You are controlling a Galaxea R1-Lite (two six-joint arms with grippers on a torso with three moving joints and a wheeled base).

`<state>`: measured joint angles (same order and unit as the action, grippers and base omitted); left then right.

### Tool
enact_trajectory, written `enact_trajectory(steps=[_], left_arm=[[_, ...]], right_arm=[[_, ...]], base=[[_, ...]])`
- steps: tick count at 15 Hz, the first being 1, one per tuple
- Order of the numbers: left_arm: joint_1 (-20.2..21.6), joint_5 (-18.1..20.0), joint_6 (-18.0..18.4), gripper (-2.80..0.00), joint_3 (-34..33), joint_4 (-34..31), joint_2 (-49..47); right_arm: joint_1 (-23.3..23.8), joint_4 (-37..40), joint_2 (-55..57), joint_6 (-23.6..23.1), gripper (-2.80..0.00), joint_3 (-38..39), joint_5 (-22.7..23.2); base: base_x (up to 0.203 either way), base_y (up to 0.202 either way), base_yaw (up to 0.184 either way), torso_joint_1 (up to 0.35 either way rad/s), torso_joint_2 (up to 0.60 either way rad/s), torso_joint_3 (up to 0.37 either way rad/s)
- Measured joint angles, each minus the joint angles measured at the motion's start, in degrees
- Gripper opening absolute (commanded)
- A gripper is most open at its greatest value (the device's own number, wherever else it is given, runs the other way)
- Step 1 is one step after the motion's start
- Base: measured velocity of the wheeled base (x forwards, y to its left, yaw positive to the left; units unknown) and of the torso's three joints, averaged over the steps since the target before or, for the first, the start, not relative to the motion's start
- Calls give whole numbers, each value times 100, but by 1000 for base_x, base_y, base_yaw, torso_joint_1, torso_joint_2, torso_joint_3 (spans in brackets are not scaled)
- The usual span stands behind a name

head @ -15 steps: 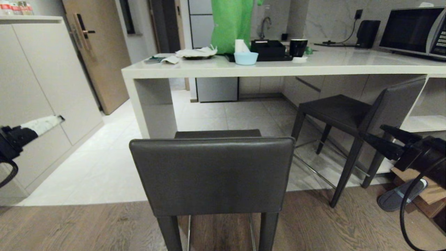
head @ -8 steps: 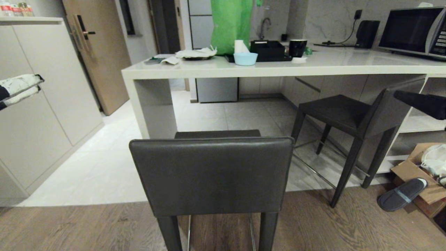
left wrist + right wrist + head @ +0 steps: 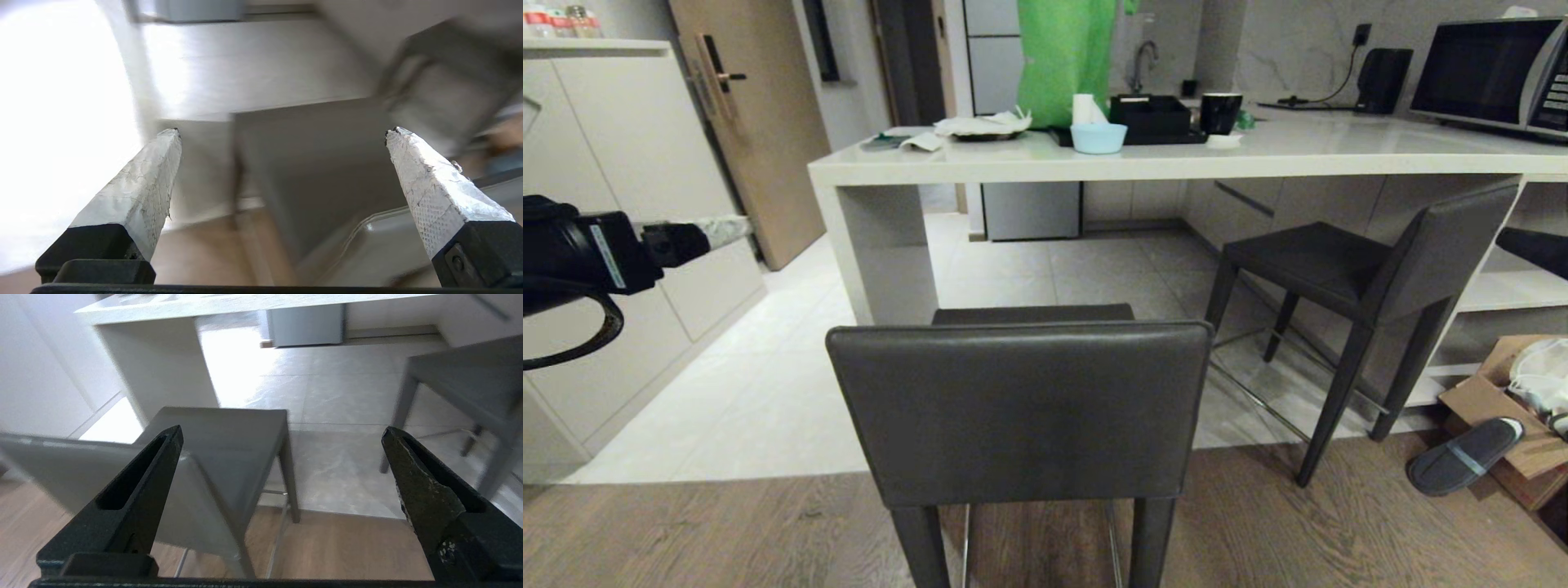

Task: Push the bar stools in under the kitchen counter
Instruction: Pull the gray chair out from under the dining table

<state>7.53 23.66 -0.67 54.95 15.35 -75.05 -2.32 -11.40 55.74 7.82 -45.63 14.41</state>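
Dark grey leather covers the near bar stool [image 3: 1021, 408], which stands right before me on the wood floor, its seat only just reaching the edge of the cream stone surface [image 3: 1176, 159]. The second stool [image 3: 1356, 278] sits angled at my right, partly under it. My left hand [image 3: 282, 134] and right hand [image 3: 282, 433] are both spread wide, holding nothing, at either side of the near backrest. Pushing has not begun; next, I judge, both hands must meet the backrest squarely.
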Motion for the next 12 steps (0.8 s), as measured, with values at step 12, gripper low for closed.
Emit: enact_trajectory(steps=[12], left_arm=[[-272, -154, 155, -280, 287, -594, 869]], right_arm=[[9, 506, -663, -5, 0, 106, -13]], base=[[0, 0, 0, 0, 0, 0]])
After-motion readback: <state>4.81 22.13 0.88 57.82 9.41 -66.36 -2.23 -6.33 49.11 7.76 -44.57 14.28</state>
